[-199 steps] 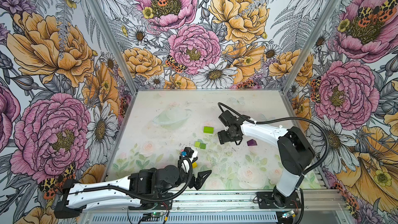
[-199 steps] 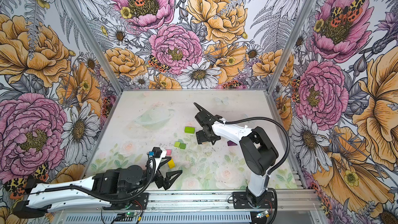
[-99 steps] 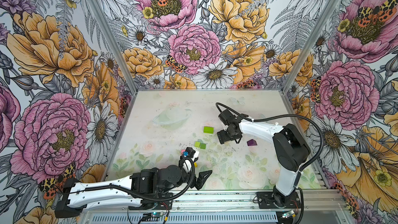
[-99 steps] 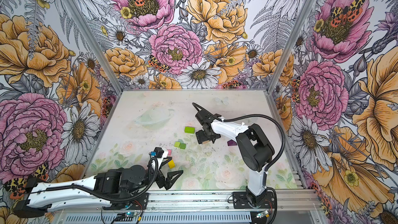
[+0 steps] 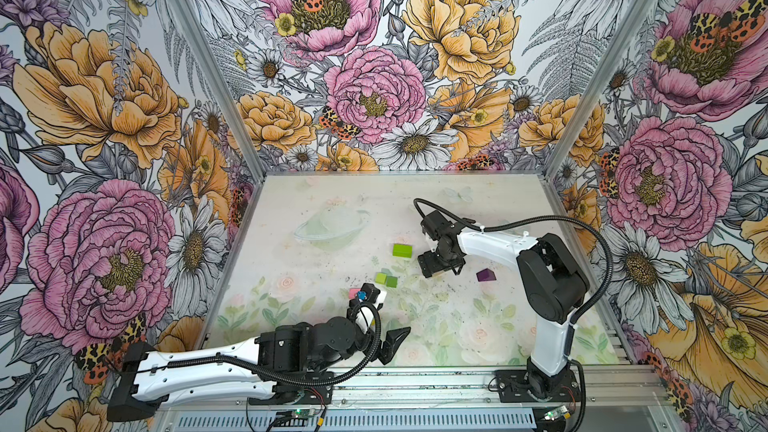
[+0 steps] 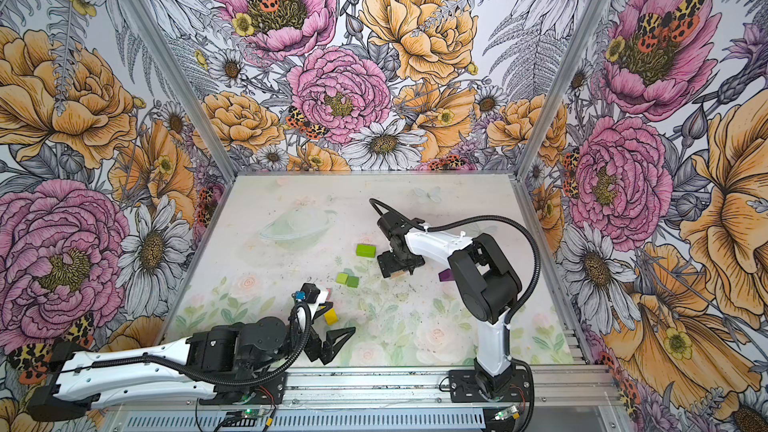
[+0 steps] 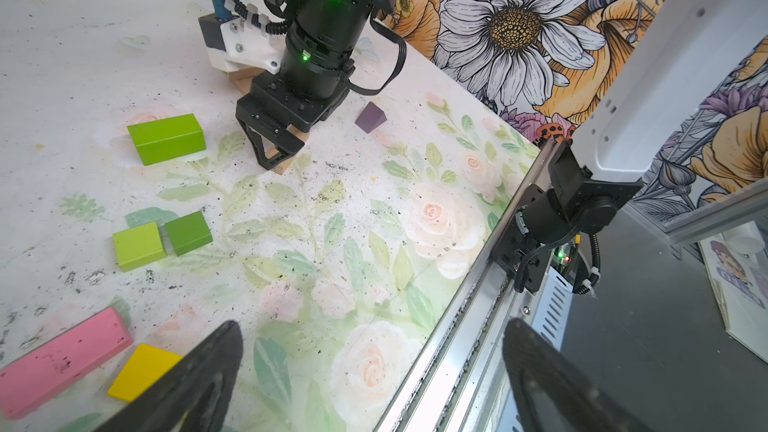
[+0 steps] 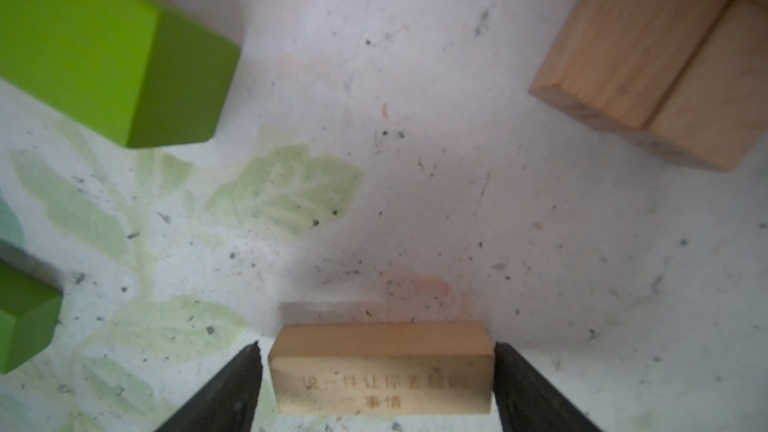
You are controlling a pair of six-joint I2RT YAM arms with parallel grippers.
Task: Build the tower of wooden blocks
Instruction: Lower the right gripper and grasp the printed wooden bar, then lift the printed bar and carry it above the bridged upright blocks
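Note:
My right gripper stands open low over the table's middle. Its fingers straddle a tan oblong that lies on the table, with a slight gap on one side. Two more tan oblongs lie side by side just beyond it. The lime brick lies left of this gripper, and the purple peaked piece right of it. Two green cubes touch each other nearer the front. My left gripper hangs open and empty over the front edge, next to the pink oblong and yellow oblong.
A metal rail runs along the table's front edge and carries both arm bases. Flowered walls close in the left, back and right sides. The right arm's forearm reaches across above the purple piece.
The right arm's elbow has swung back and to the left while its gripper stayed at the tan oblong. The left arm has barely shifted.

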